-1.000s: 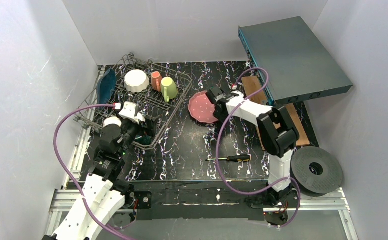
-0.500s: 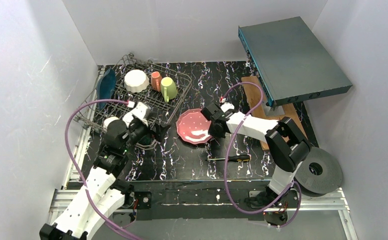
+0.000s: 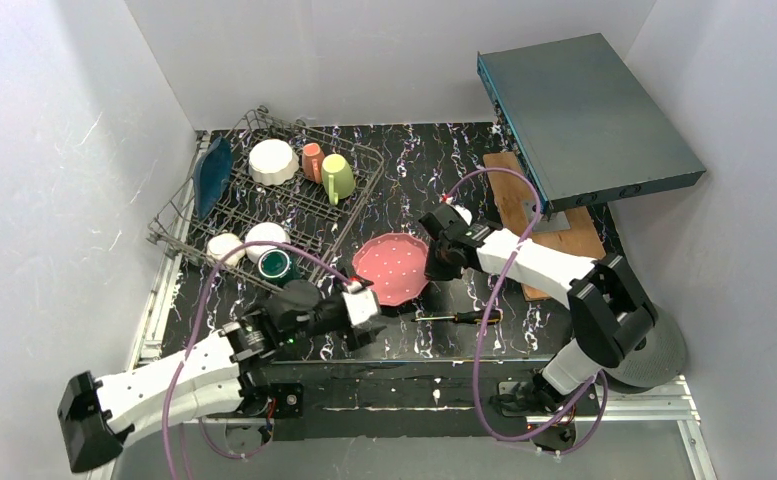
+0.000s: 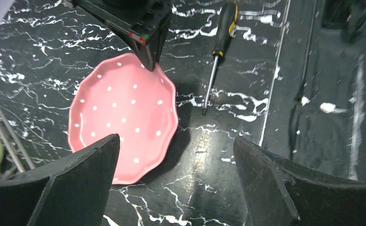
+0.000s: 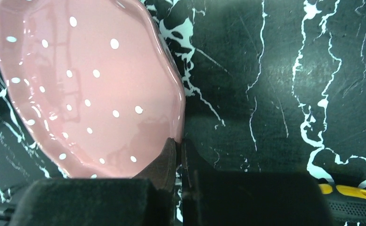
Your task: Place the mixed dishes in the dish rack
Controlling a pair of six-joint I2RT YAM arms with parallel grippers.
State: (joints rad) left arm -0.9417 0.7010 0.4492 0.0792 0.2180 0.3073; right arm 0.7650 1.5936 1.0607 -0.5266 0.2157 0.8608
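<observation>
One pink dotted plate (image 3: 389, 270); one screwdriver (image 3: 461, 317) nearby

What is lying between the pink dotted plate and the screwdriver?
Nothing. In the left wrist view, only a bare strip of black marbled table separates the pink dotted plate from the screwdriver.

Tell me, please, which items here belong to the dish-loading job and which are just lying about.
Job: dish rack, pink dotted plate, white bowl, yellow-green mug, salmon cup, blue leaf plate, green-inside cup.
Lying about: screwdriver, teal-grey box, wooden board.
</observation>
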